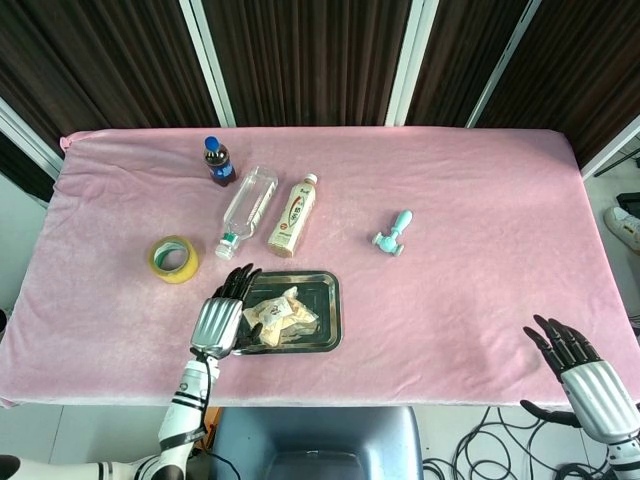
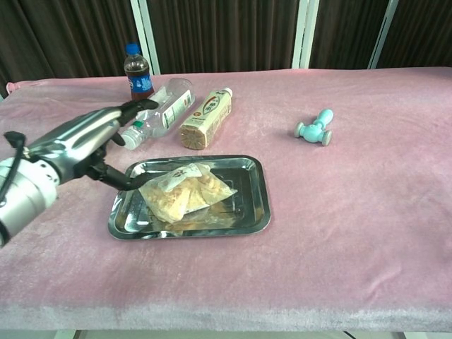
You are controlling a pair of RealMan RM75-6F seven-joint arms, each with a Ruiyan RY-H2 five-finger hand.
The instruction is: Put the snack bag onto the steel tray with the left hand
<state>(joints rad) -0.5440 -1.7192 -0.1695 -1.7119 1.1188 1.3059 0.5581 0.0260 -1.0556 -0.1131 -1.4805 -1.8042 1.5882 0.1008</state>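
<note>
The snack bag, clear with pale tan snacks inside, lies flat on the steel tray near the table's front edge. My left hand hovers over the tray's left end with its fingers spread, holding nothing and apart from the bag. My right hand hangs off the table's front right corner, fingers apart and empty; only the head view shows it.
Behind the tray lie a clear plastic bottle and a tan drink bottle. A small cola bottle stands further back. A yellow tape roll sits left, a teal roller right.
</note>
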